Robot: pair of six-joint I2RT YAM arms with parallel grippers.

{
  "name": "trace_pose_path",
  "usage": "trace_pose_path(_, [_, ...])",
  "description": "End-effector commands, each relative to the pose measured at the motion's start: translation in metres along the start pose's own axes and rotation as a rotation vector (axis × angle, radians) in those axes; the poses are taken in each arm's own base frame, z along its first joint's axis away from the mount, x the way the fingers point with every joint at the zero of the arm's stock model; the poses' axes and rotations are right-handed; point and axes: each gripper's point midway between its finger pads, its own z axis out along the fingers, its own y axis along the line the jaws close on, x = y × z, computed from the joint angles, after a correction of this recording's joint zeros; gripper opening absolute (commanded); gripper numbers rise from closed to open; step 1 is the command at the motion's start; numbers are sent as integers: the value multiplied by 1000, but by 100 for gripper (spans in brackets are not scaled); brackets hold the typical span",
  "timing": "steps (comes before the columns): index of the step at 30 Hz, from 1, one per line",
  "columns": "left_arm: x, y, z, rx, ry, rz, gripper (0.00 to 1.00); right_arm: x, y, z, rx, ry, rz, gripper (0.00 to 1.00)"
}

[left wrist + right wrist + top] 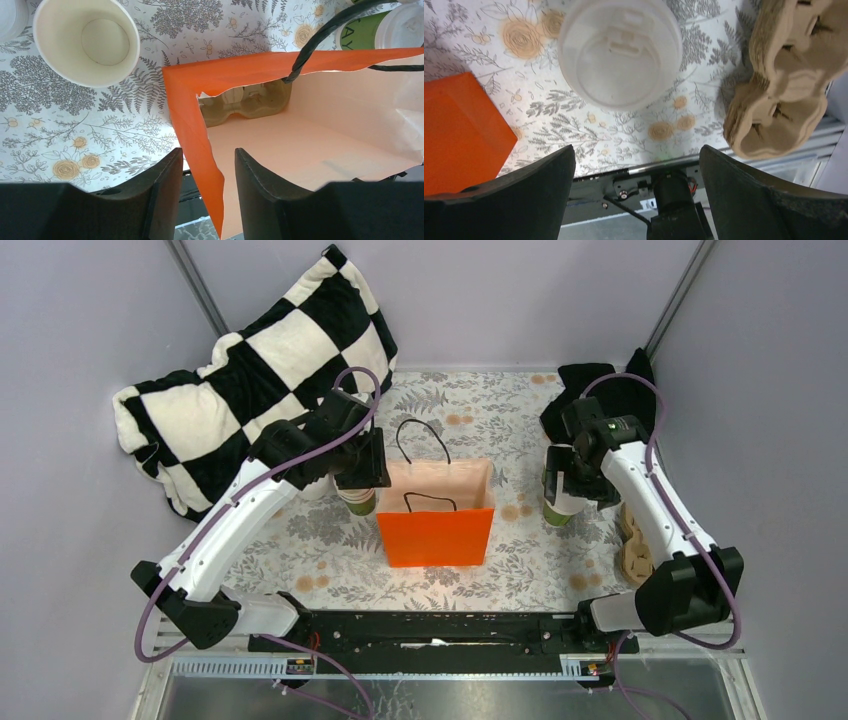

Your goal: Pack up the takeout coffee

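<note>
The step in hand looks like readying the pick; the orange bag [436, 530] stands open at the middle of the top view, and the left gripper [207, 152] sits astride its left wall, jaws part-way apart with the paper between them and no visible pinch; a cardboard carrier [245, 105] lies at the bag's bottom; the right gripper [636, 152] hangs over a lidded cup [619, 55], jaws spread wide and holding nothing, the white lid at the upper middle of the right wrist view, beyond the fingertips rather than between them; in the top view that cup stands just right of the bag; a second lidded cup I cannot place with certainty; next, I judge, the right arm must come down until its fingers flank the cup below the lid, close gently so the paper does not crush, then lift it upright over the rim, clear of the black handles [320, 37], into a carrier well
</note>
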Motion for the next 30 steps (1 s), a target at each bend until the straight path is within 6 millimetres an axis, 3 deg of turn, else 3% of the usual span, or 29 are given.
trace_pose_path(1, [-10,-9,-9,42,-38,31,48,-28,10,11,-34,-99,-51,100])
trace_pose_path(8, [-10,-10,-9,44,-42,27,48,-45,12,27,-39,-139,-26,100])
trace_pose_path(15, [-11,-9,-9,40,-44,25,47,-45,3,43,-17,-136,-13,100])
trace_pose_path(30, [-10,-9,-9,39,-44,18,45,-44,4,48,-35,-146,-8,90])
